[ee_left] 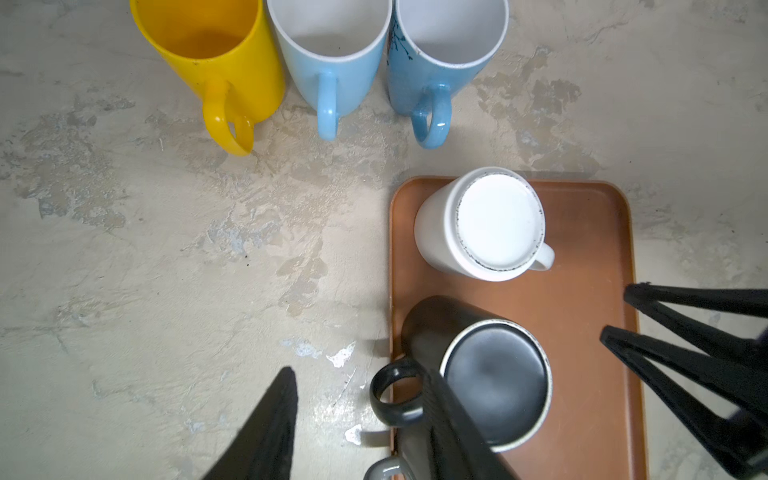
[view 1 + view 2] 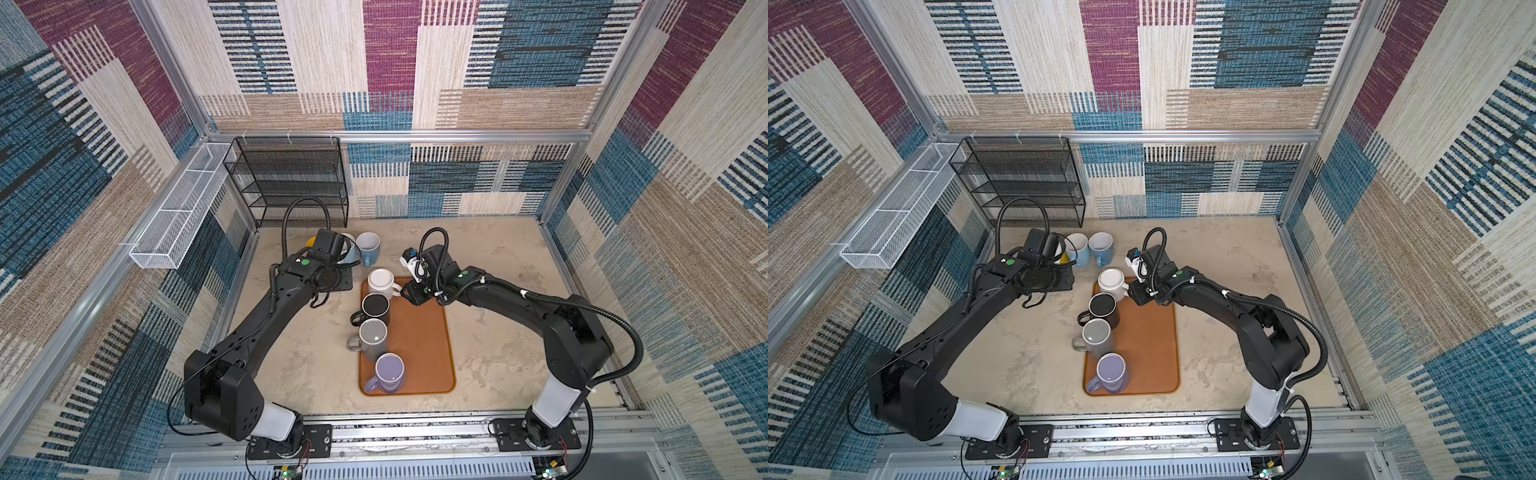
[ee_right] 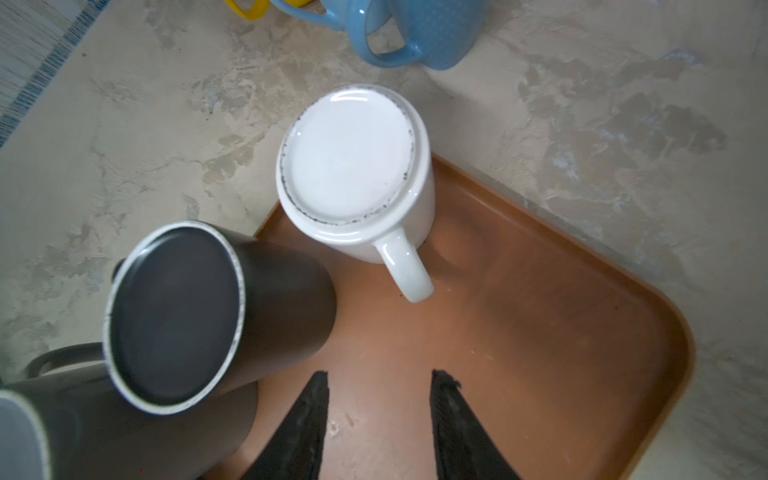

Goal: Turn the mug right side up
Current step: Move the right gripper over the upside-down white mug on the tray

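In both top views the white mug (image 2: 383, 282) is standing base-up in the far left corner of the brown tray (image 2: 424, 353). It is heading a row of a black mug (image 2: 375, 305), a grey mug (image 2: 373, 332) and a lavender mug (image 2: 390, 368), all inverted too. The right tool (image 2: 1134, 291) is hovering just beside the white mug, on its handle side. The tray is lying flat on the mottled, plaster-like bench (image 2: 498, 332).

The left wrist view is showing the left tool (image 1: 361, 374) with its jaws standing apart and gripping nothing. The black mug's handle is showing between them, but contact cannot be told. A yellow mug (image 1: 208, 54), a pale blue mug (image 1: 332, 62) and a speckled blue mug (image 1: 440, 70) are sitting mouth-up off the tray.

In the right wrist view the right tool (image 3: 380, 374) is hanging released over bare tray, and the white mug's handle is pointing towards it. The mug is looking like glazed ceramic: rigid, fairly weighty, glossy and so slippery, and likely to chip if it is dropped or knocked against the black mug close by. Its foot ring is showing a rough, unglazed, speckled edge. The thick looped handle is probably offering the surest hold, as the smooth round wall is giving the jaws little to bite on. The smooth tray with its rounded lip is likely letting the mug slide when it is nudged.
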### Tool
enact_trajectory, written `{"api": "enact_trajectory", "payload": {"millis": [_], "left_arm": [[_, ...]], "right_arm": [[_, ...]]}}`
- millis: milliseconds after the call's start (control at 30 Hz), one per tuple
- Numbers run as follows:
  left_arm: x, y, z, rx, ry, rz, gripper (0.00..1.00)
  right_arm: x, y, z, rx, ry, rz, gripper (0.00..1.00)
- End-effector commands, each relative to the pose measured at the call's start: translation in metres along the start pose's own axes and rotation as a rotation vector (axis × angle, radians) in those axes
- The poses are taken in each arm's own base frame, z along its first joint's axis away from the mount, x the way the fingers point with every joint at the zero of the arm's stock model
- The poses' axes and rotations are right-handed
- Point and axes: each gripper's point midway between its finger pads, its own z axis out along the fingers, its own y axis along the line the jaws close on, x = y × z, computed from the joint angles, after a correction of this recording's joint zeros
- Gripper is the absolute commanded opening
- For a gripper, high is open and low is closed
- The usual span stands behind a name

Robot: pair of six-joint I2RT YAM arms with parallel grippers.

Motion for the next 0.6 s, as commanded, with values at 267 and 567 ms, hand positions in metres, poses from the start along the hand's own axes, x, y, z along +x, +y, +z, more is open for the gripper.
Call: {"api": "enact_trajectory", "payload": {"millis": [267, 567], "left_arm": [[-0.003, 0.003, -0.009, 0.007, -0.031, -0.015, 0.47], [-0.003, 0.004, -0.008, 0.006, -0.025, -0.015, 0.47]], "right_arm": [[-0.004, -0.01, 0.02, 0.064, 0.055, -0.11, 0.43], [-0.01, -0.018, 0.036, 0.095, 0.087, -0.186, 0.43]]}}
